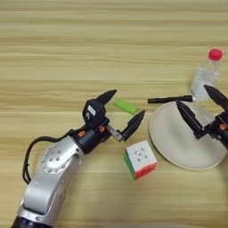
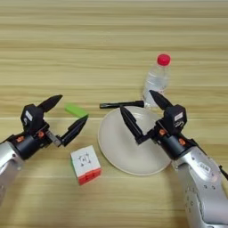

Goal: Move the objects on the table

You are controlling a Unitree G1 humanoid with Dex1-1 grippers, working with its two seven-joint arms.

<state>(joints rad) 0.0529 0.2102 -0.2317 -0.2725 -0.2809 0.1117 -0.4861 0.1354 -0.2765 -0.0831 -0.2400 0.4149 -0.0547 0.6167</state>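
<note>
Plainly, the white plate point(image 2: 116, 151) holds nothing; left claw point(image 1: 126, 109) and right claw point(image 2: 141, 108) both gape, released.

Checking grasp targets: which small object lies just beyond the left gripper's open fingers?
The green block, just beyond the left gripper's spread fingers. The puzzle cube sits below them; the marker lies by the plate.

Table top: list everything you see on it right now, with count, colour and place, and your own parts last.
table: one, light wood, fills the view.
bottle: one, clear with red cap, upright just behind the plate.
marker: one, black, lying along the plate's far rim.
plate: one, white, right of centre.
green block: one, just beyond the left pincer's fingers.
puzzle cube: one, multicoloured, left of the plate.
left pincer: open above the table.
right pincer: open over the plate.
</note>
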